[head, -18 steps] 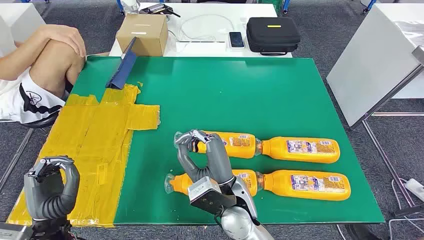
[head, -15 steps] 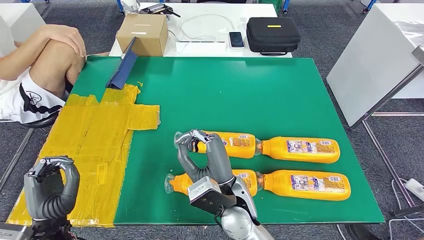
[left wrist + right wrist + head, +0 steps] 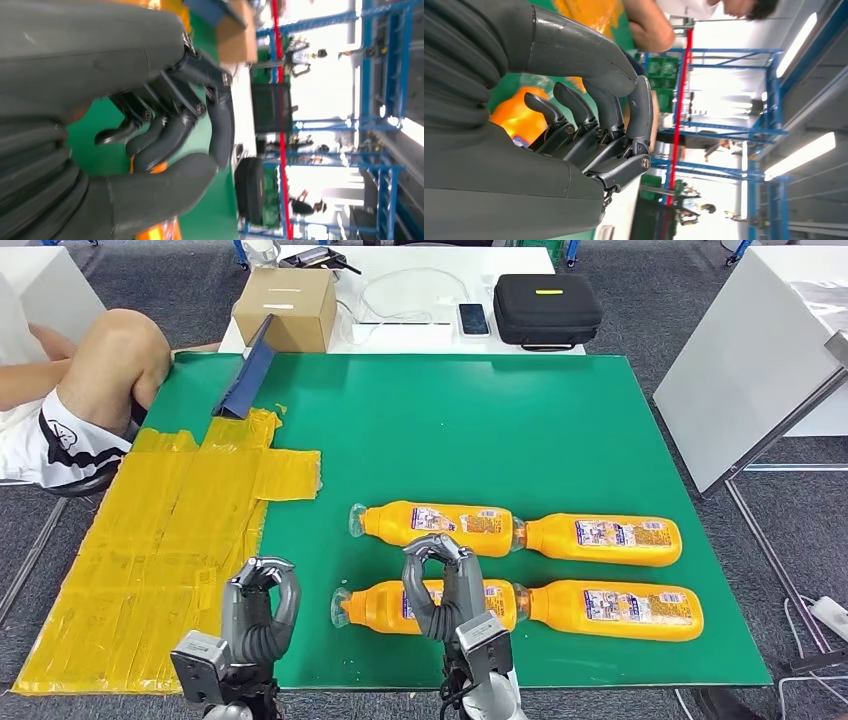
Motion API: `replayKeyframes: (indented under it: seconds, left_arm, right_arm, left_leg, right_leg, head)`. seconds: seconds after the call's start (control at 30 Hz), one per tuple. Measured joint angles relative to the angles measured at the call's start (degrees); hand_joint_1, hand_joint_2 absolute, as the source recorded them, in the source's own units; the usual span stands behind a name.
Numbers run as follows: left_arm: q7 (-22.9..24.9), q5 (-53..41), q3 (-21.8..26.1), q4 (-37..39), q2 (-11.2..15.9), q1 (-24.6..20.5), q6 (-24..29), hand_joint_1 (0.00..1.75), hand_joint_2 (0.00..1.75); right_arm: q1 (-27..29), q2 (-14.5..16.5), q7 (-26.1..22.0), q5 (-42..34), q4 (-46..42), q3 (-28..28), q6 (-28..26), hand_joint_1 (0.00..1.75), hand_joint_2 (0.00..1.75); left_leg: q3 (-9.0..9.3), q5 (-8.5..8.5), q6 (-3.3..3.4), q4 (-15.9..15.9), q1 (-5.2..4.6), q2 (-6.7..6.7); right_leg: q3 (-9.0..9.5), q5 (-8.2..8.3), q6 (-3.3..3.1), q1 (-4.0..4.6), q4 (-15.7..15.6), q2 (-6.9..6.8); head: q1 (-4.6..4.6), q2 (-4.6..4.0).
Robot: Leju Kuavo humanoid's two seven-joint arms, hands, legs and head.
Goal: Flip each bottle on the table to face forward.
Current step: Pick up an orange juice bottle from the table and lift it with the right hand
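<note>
Right hand point(image 3: 444, 585), fingers curled in and holding nothing, poised over the near-left of four orange plastic juice bottles point(image 3: 425, 606) lying in two rows on the green table point(image 3: 480, 430) (full, probably heavy, smooth, prone to rolling; best gripped mid-body at the label).

Four orange bottles point(image 3: 520, 570) lie packed in two separate rows at the mat's four o'clock, leaving only a narrow lane between rows. Open green mat point(image 3: 450, 430) spreads toward twelve o'clock. A blue angled strip point(image 3: 245, 370) and a seated person's knee point(image 3: 120, 350) crowd eleven o'clock.
</note>
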Motion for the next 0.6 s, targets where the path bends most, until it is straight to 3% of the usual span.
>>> replayKeyframes:
  seconds: [0.07, 0.1, 0.6]
  left_arm:
    - [0.3, 0.6, -1.7, 1.0, 0.3, -0.2, 0.3, 0.09, 1.75]
    - [0.5, 0.8, -2.3, 1.4, 0.4, -0.2, 0.5, 0.0, 1.75]
    - [1.3, 1.2, -5.8, 4.1, 1.7, -1.2, 1.8, 0.0, 1.75]
  right_arm:
    - [0.2, 0.2, 0.4, 0.2, 0.2, -0.7, 0.2, 0.04, 1.75]
    - [0.3, 0.2, 0.5, 0.3, 0.3, -1.0, 0.3, 0.0, 1.75]
    - [1.0, 0.8, 1.0, 1.5, 0.7, -3.4, -0.2, 0.0, 1.75]
  left_leg:
    - [0.0, 0.0, 0.0, 0.0, 0.01, 0.0]
    - [0.01, 0.0, 0.0, 0.0, 0.02, 0.01]
    - [0.04, -0.01, -0.02, 0.0, 0.06, 0.01]
  right_leg:
    - [0.0, -0.01, -0.01, 0.01, 0.0, 0.0]
    - [0.0, -0.01, -0.01, 0.02, 0.0, 0.0]
    - [-0.42, -0.11, 0.04, 0.04, 0.0, 0.0]
  head:
    - [0.01, 0.01]
    - [0.0, 0.01]
    - [-0.01, 0.0]
